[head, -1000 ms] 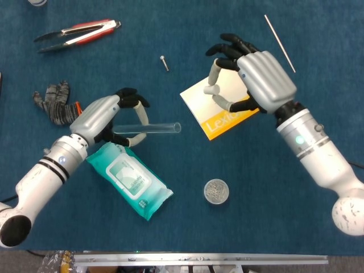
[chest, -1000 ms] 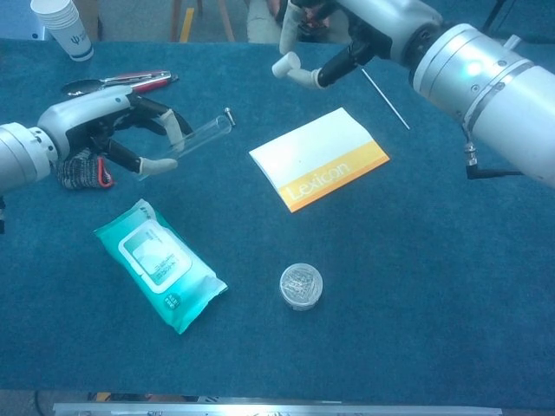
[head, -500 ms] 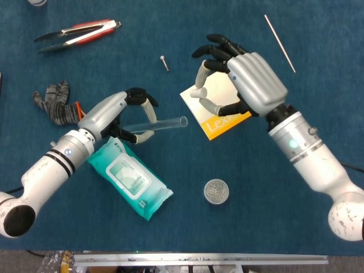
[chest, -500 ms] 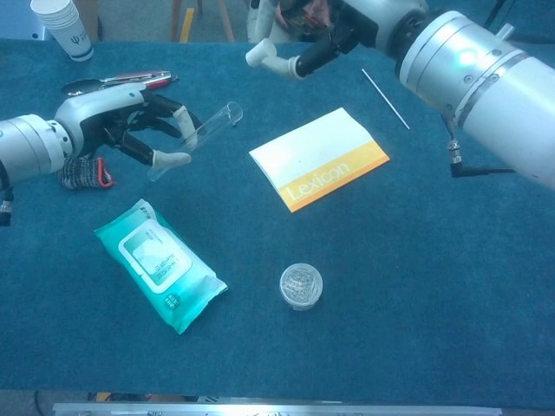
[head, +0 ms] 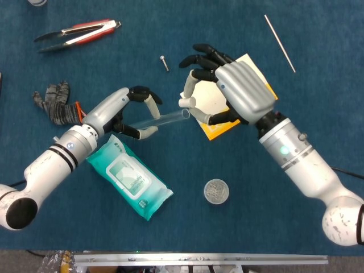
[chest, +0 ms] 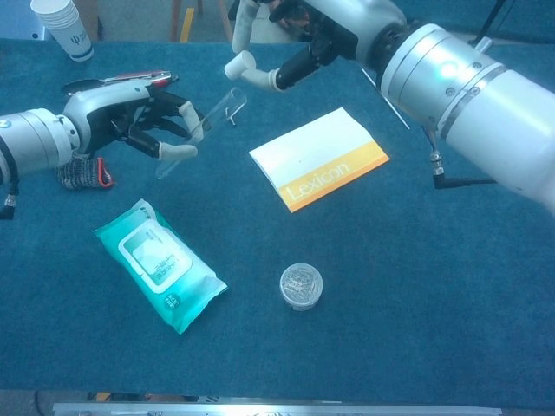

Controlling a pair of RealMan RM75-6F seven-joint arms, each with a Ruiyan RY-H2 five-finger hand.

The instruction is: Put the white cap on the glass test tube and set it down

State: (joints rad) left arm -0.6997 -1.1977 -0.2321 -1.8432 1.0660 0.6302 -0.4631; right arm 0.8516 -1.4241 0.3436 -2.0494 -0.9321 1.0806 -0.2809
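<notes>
My left hand (head: 128, 110) pinches the clear glass test tube (head: 168, 118) near its closed end, with the open mouth pointing right. In the chest view the test tube (chest: 218, 115) tilts upward from the left hand (chest: 143, 121). My right hand (head: 230, 91) holds the small white cap (head: 186, 102) between thumb and a finger. The cap sits right by the tube's mouth. In the chest view the cap (chest: 236, 65) hangs just above the mouth with a small gap, held by the right hand (chest: 299, 39).
A teal wipes pack (head: 129, 181) lies under my left forearm. A white-and-orange booklet (chest: 319, 159) lies below the right hand, and a round tin (head: 216, 191) sits in front. Tongs (head: 77, 33), a screw (head: 164, 62), a thin rod (head: 279, 35) and a striped glove (head: 54, 105) lie further out.
My right hand has carried the cap leftward, off the booklet, up to the tube's mouth. The left hand has shifted the tube slightly right to meet it.
</notes>
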